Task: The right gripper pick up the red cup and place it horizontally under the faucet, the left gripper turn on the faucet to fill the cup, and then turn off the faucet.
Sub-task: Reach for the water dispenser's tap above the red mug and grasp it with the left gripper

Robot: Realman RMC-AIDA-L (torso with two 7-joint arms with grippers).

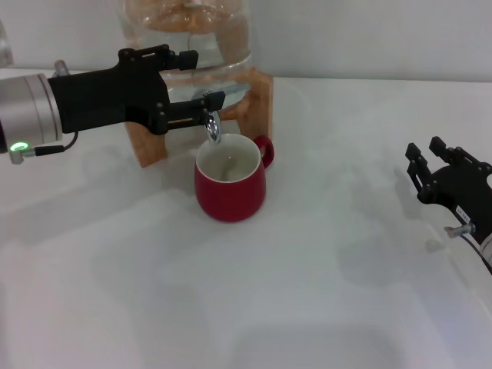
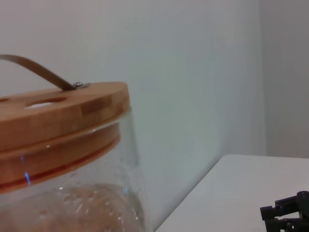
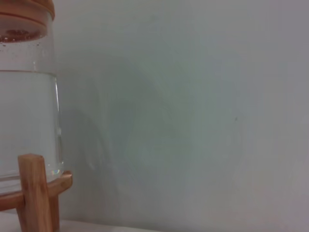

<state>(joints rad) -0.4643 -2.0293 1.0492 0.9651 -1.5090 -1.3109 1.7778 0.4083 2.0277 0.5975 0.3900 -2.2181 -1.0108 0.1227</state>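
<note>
Because the glossy red ceramic cup (image 1: 230, 187) stands upright on the white bench (image 1: 307, 292) directly beneath the chrome faucet (image 1: 212, 127), your left end effector (image 1: 201, 101) is open beside its lever, while your right end effector (image 1: 432, 164) waits spread, well apart.

A bare test bench, likely a lab, is suggested: a plain white table (image 1: 307, 292) is set against a blank pale wall (image 3: 193, 96), and a glass water jar (image 3: 26, 121) on a wooden stand (image 1: 150, 142) is seen.
</note>
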